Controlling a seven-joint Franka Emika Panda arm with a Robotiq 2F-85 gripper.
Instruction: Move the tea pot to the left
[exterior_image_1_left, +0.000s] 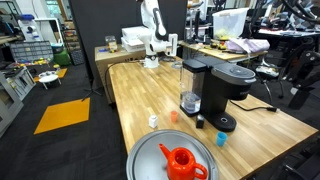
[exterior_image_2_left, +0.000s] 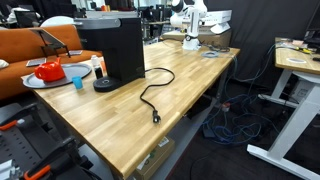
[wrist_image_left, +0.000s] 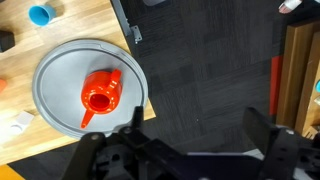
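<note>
Jaws wide and empty, the gripper (wrist_image_left: 185, 152) hovered well apart from the tea pot (wrist_image_left: 100, 92) on its grey tray (wrist_image_left: 55, 75), seemingly ready to grasp

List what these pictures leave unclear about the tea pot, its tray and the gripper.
Tray: near rim cut off by the bottom edge in an exterior view.
Tea pot: too small in an exterior view to show its spout in fine detail.
Gripper: dark in the wrist view, cut by the bottom edge.
</note>
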